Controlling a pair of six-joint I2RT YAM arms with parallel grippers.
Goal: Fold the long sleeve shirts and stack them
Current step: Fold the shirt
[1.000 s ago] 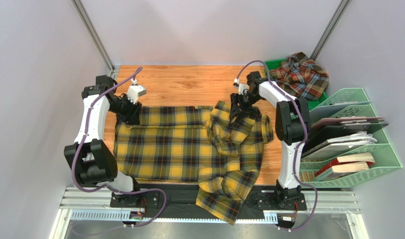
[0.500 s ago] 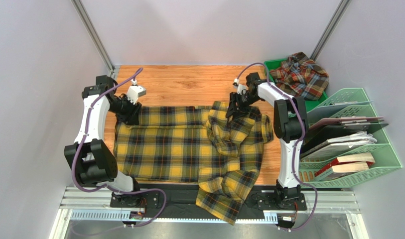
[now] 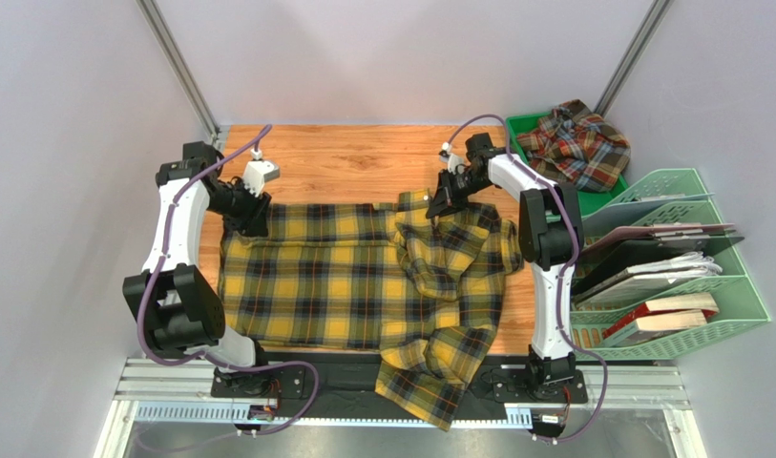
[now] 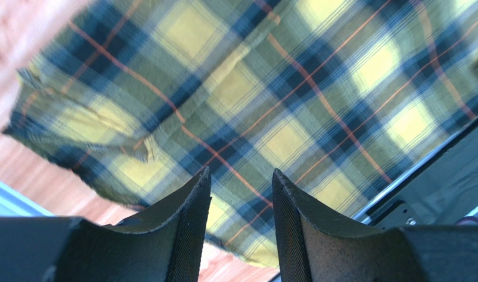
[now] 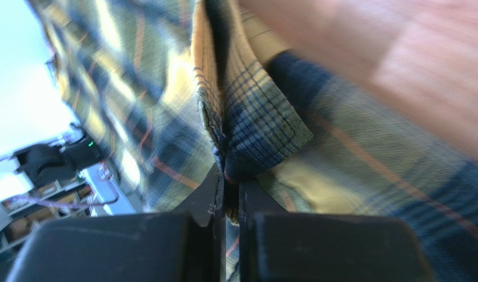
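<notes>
The yellow shirt (image 3: 363, 277) lies spread across the middle of the surface (image 3: 353, 157), with 1 sleeve hanging over the near edge. The rust-red shirt (image 3: 575, 143) sits crumpled in the green tray (image 3: 517, 121) at the far right corner. The right tool (image 5: 226, 176) is clamped tight on a folded edge of the yellow shirt near the far edge, while the left tool (image 4: 241, 182) stands about half open above the shirt's far left corner, gripping nothing.
</notes>
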